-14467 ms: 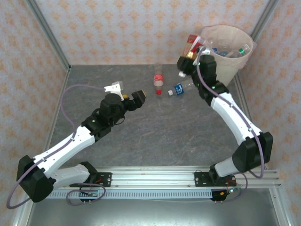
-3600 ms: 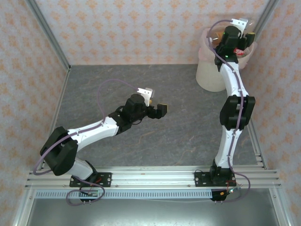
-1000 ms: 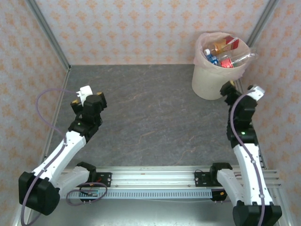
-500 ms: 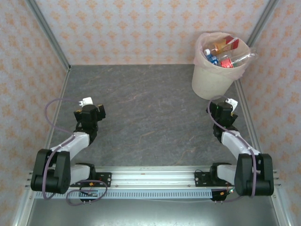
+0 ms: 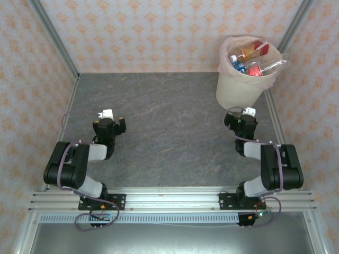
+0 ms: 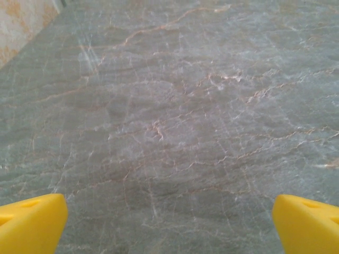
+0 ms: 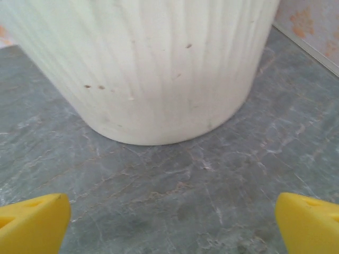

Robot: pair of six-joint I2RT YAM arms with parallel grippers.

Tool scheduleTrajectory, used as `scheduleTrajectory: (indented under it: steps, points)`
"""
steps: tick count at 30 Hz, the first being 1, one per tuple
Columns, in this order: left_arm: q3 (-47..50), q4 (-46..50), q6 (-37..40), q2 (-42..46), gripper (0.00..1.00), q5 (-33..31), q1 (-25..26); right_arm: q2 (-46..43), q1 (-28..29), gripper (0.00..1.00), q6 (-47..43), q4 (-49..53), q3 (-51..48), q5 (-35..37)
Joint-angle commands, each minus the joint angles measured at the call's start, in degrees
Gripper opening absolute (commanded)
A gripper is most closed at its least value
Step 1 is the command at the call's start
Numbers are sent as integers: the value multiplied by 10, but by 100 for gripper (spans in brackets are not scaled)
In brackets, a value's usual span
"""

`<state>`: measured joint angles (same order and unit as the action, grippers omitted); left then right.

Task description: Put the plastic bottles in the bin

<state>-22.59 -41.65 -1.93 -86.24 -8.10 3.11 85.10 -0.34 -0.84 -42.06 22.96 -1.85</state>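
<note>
The bin (image 5: 238, 90), a cream-white bucket with a pink bag over its rim, stands at the table's far right corner. Several plastic bottles (image 5: 250, 59) lie inside it, clear and orange-brown, with red labels and a blue label. My right gripper (image 5: 240, 118) sits low just in front of the bin. In the right wrist view the bin's ribbed wall (image 7: 153, 63) is close ahead, and the right gripper (image 7: 170, 225) is open with bare table between its yellow fingertips (image 7: 32, 222). My left gripper (image 5: 110, 124) rests at the left. It (image 6: 169, 227) is open over bare grey marble.
Patterned walls with metal corner posts (image 5: 53, 39) enclose the grey marble table (image 5: 169, 121). Both arms are folded back near their bases, by the aluminium rail (image 5: 169, 203) at the near edge. The bin stands close to the right wall.
Both arms have folded back and down toward their bases. The right gripper has come down in front of the bin. Both grippers stay open.
</note>
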Motion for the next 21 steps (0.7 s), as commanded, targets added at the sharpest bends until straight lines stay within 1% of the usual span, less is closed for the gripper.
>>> scheduleTrajectory:
  steps: [1, 2, 3, 4, 6, 21]
  points:
    - [-12, -25, 13, 3, 100, -38, 6, 18, 3, 99, -27, -127, -44, -28]
    - [-14, -15, 12, 6, 100, -38, 6, 11, 3, 99, -26, -77, -29, -21]
    - [-12, -23, 13, 4, 100, -38, 5, 23, 3, 99, -14, -34, 2, 6]
    - [-14, -17, 12, 6, 100, -38, 6, 24, 5, 99, -14, -6, 22, 10]
    - [-14, -18, 13, 5, 100, -37, 6, 23, 8, 99, -16, -27, 11, 17]
    - [-14, -18, 13, 5, 100, -36, 6, 21, 9, 99, -15, -22, 11, 19]
